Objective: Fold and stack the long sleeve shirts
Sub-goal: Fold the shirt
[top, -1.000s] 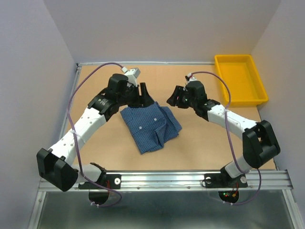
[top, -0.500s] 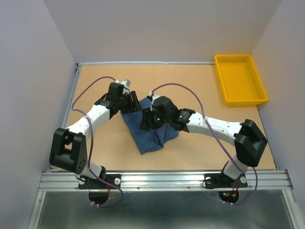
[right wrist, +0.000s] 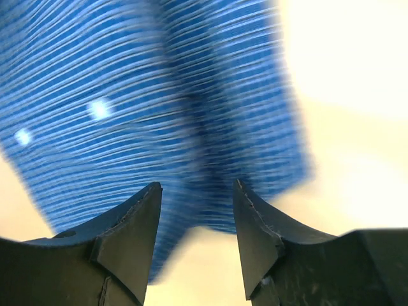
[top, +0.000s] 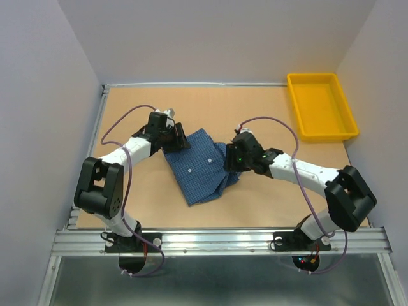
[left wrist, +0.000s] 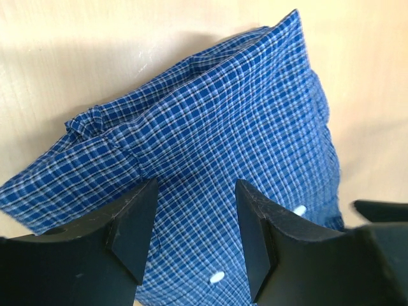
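Note:
The long sleeve shirt [top: 201,171], blue check cloth with white buttons, lies folded into a rough rectangle on the tan table [top: 268,197]. My left gripper [top: 180,143] hovers low at its upper left edge. In the left wrist view the shirt [left wrist: 210,121] fills much of the frame, and the left gripper [left wrist: 196,194] is open with cloth lying below the gap, not pinched. My right gripper [top: 228,160] sits at the shirt's right edge. In the blurred right wrist view the right gripper [right wrist: 196,194] is open over the shirt's [right wrist: 146,89] border, with cloth under its tips.
A yellow tray [top: 349,131] stands at the table's back right corner. White walls close in the back and both sides. A metal rail [top: 217,241] with the arm bases runs along the near edge.
The right gripper swung left across the shirt, then came back to its right edge. The left gripper dropped from the top edge to the upper left corner. The shirt's top right part now lies flatter.

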`<state>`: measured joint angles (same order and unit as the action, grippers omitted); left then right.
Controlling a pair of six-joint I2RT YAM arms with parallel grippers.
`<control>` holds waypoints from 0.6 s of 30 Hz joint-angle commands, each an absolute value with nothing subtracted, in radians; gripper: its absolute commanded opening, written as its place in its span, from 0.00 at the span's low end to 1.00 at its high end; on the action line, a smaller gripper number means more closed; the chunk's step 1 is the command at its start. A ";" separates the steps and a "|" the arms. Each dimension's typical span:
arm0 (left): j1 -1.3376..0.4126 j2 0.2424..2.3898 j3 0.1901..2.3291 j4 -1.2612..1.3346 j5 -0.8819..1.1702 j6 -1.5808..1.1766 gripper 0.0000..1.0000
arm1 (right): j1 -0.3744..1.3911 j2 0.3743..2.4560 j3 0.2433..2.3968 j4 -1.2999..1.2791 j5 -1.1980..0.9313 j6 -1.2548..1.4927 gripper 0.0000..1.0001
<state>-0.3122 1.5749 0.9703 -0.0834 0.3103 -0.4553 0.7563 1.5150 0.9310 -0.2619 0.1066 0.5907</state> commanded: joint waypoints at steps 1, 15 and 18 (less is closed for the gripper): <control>-0.311 1.621 1.003 -0.045 0.324 -0.459 0.63 | 0.670 1.411 0.865 -0.253 0.175 0.532 0.54; -0.318 1.436 1.071 -0.136 0.385 -0.456 0.68 | 0.707 1.338 1.032 -0.328 -0.032 0.604 0.56; -0.318 1.320 0.991 -0.163 0.302 -0.468 0.72 | 0.758 1.344 1.013 -0.359 0.047 0.676 0.61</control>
